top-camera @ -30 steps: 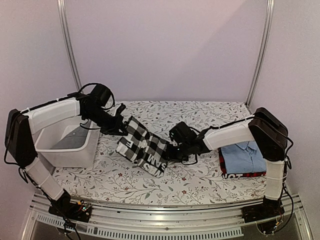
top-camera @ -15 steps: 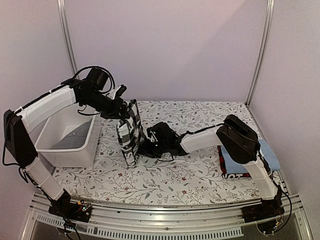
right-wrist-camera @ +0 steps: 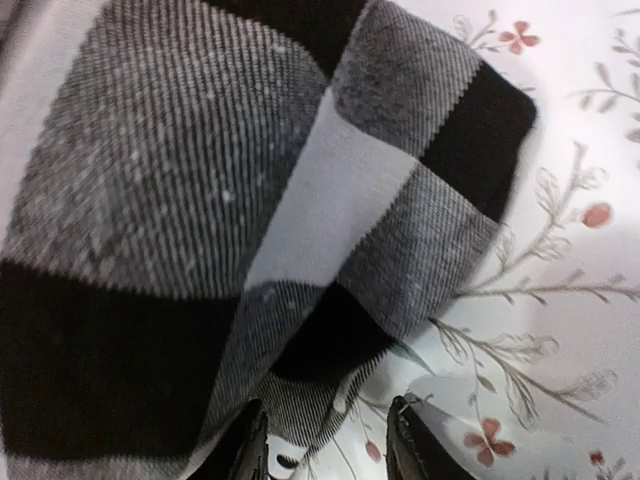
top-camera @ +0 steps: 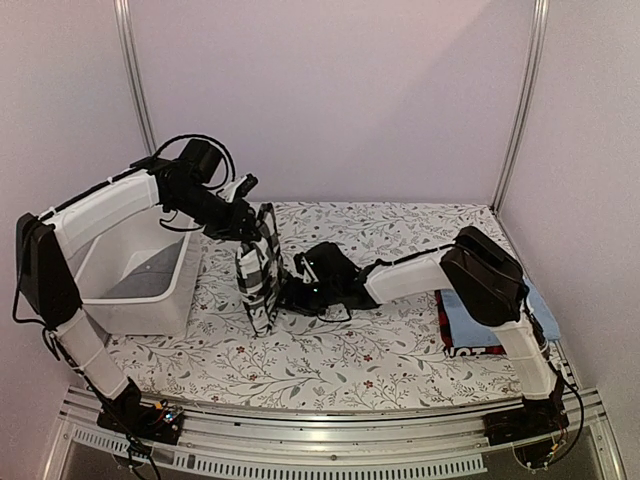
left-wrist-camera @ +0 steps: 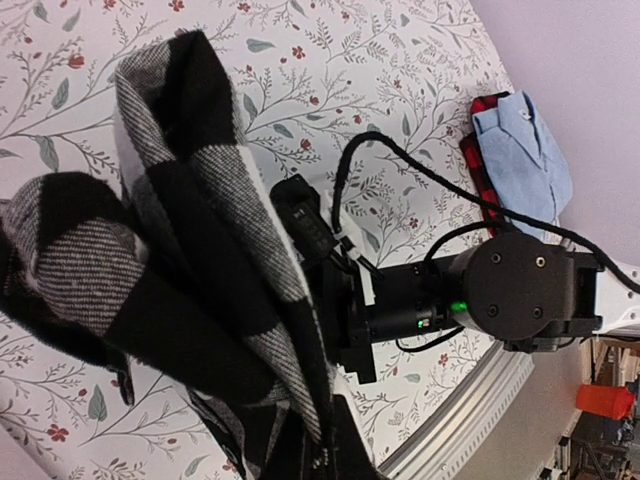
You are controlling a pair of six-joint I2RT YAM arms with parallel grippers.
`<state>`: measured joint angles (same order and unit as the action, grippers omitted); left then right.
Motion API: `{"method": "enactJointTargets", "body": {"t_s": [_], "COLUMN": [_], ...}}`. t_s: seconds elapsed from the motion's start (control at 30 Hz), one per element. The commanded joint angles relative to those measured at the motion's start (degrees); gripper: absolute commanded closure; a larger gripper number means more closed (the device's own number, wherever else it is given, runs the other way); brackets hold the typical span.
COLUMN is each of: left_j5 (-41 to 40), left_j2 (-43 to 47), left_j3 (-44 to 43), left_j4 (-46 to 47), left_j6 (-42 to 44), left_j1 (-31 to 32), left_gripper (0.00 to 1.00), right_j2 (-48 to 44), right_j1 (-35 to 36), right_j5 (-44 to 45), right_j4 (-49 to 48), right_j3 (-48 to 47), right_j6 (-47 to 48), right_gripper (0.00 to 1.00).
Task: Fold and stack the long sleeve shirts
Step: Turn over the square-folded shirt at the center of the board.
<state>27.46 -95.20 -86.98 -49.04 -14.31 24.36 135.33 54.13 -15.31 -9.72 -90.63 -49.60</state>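
Black-and-white checks dominate the middle of the flowered counter, where the checked shirt hangs in a narrow, upright bundle. Its lower end reaches the cloth-covered surface. The left hand comes in from 10 o'clock and is clamped on the shirt's top edge, so the fabric drops straight down from the grip. In the left wrist view the shirt fills the foreground in thick folds, and that hand's own fingers show at the bottom edge.

The right hand sits low at about 4 o'clock of the bundle, right against its foot. Its own camera shows the two fingers parted, with bare counter visible between them. A loose corner of the checked cloth lies just ahead, its hem reaching in beside the left finger. Nothing is pinched there.

A white plastic tub stands at 9 o'clock on the counter, near the hanging shirt but apart from it.

Two folded garments lie stacked at the counter's 3 o'clock edge, well apart from the bundle. The light blue shirt is on top with its collar showing. The red-and-black shirt lies beneath it, only its border peeking out, and the right arm partly covers the pile from above.
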Motion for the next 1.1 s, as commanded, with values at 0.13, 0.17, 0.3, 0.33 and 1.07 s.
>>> {"method": "enactJointTargets", "body": {"t_s": [0.13,0.17,0.3,0.33,1.07], "left_j5": [-0.6,-0.86,-3.15,-3.52,-14.4], "left_j2": [-2.5,-2.8,-4.82,-5.67,-20.09], "left_j3": [-2.31,-2.46,-3.45,-3.78,-14.59], "left_j4": [-1.41,-1.34,-0.11,0.77,11.37], "left_j6": [1.47,1.11,-2.68,-4.21,-17.82], "left_j1": [0.09,0.66,5.61,8.39,23.92], "left_gripper": [1.0,1.0,1.0,1.0,0.36], "right_j2": [-19.1,-20.58,-29.66,-32.06,-58.53], "right_j1": [-3.99,-4.41,-6.03,-6.76,-13.44], "right_j5": [4.99,6.06,11.44,12.59,15.93], "right_j4": [12.02,14.46,20.61,21.55,28.13], "right_j3": [10.51,10.55,12.47,13.95,38.08], "right_j6": [8.37,9.94,13.38,13.82,10.67], "right_gripper": [0.55,0.55,0.53,0.52,0.42]}}
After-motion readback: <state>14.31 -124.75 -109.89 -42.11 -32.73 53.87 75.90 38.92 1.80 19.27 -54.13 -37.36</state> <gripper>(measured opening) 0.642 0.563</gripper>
